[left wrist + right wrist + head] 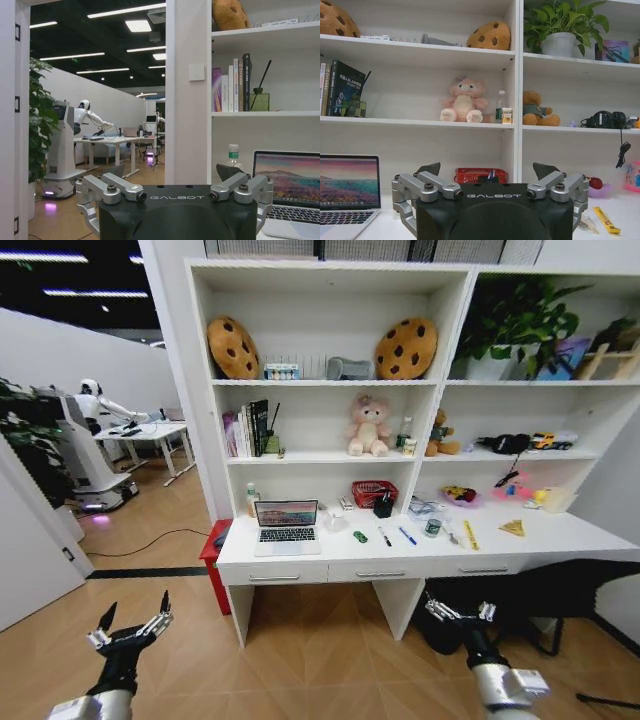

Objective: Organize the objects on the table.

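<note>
Wood-plank floor runs under both arms, the left gripper (130,626) and right gripper (460,612) hanging low with fingers spread wide, holding nothing. Beyond them the white desk (560,538) carries an open laptop (286,526), a green toy car (360,537), pens (385,536) and a yellow ruler (471,534), beneath white shelves (330,383).

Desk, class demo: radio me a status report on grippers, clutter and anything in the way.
Left gripper and right gripper open, empty, short of the desk. Laptop, toy car, pens, ruler untouched. Path clear.

Bright even ceiling-strip light, soft shadows, wide-angle bending at edges.
</note>
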